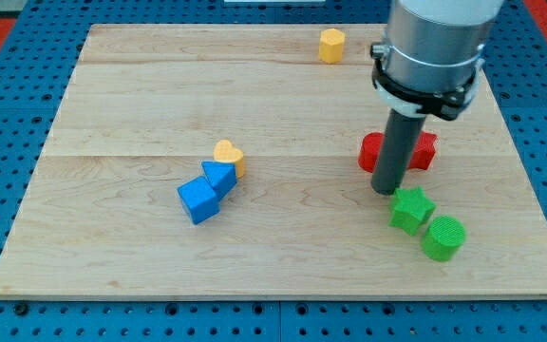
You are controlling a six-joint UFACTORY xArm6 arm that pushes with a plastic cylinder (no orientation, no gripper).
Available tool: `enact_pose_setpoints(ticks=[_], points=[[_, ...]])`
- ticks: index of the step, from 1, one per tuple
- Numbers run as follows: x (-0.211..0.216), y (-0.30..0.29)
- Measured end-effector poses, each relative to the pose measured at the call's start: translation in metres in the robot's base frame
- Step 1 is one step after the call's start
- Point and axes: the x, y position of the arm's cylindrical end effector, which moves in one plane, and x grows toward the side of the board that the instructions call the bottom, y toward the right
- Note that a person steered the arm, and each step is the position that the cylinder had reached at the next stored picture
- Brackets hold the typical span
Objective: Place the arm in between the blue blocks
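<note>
Two blue blocks lie touching left of the board's middle: a blue cube [198, 199] and a smaller blue triangular block [219, 177] just up and right of it. A yellow heart-shaped block [229, 154] touches the triangular one from above. My tip [385, 190] rests on the board far to the right of the blue blocks, just below two red blocks [427, 150] and just up-left of a green star block [412, 208]. The rod hides part of both red blocks.
A green cylinder [443, 237] sits right below the green star near the board's right bottom. A yellow hexagonal block [331, 45] stands near the view's top edge of the wooden board [112, 104]. Blue pegboard surrounds the board.
</note>
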Motion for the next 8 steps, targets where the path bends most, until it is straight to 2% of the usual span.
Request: enact_pose_setpoints(ticks=[3, 5, 8], points=[[0.007, -0.011], [0.007, -0.083], [0.007, -0.118]])
